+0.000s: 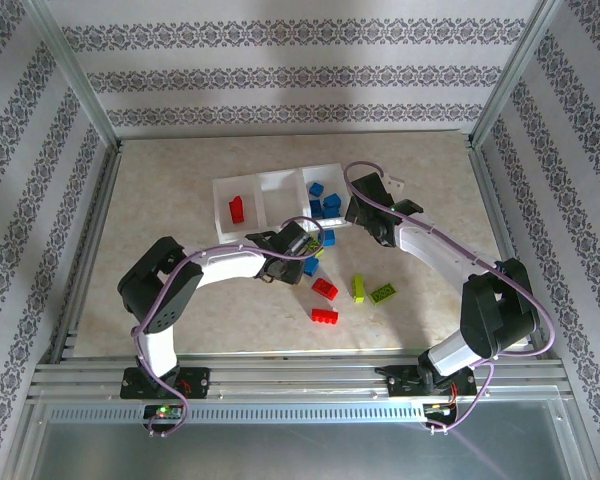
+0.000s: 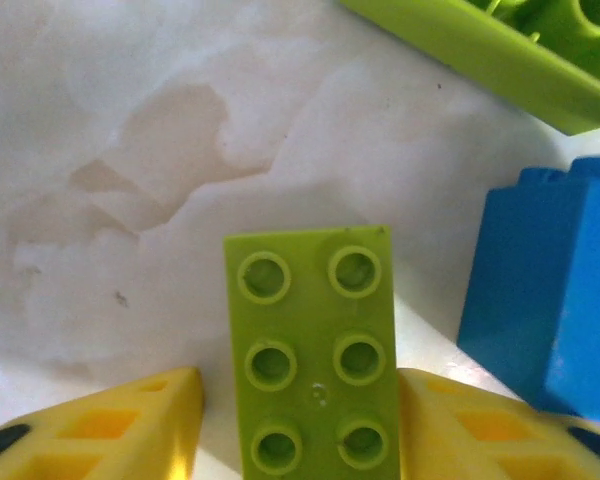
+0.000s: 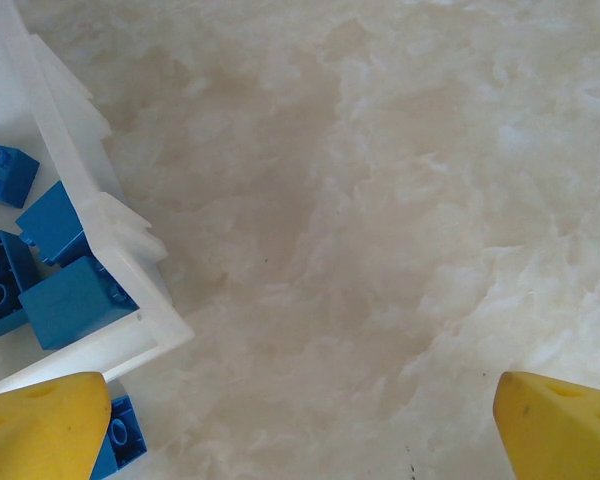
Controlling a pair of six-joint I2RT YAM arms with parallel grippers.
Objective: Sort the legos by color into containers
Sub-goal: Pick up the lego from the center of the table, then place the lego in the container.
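Observation:
The white containers (image 1: 263, 184) form one tray with three compartments. A red brick (image 1: 237, 210) lies in the left one and several blue bricks (image 1: 325, 205) in the right one. My left gripper (image 1: 305, 243) is low at the tray's front edge. In the left wrist view a lime green brick (image 2: 310, 330) lies studs up between the yellow fingers of the left gripper (image 2: 298, 378). The right finger touches the brick, while a narrow gap shows at the left finger (image 2: 150, 420). My right gripper (image 3: 300, 385) stands wide open over bare table beside the tray's corner (image 3: 130, 240).
Loose on the table in front of the tray lie two red bricks (image 1: 324, 288), (image 1: 324, 316), two green bricks (image 1: 359, 288), (image 1: 384, 292) and a blue brick (image 1: 311, 266). Close to the left gripper are a blue brick (image 2: 555, 290) and another green brick (image 2: 500, 50).

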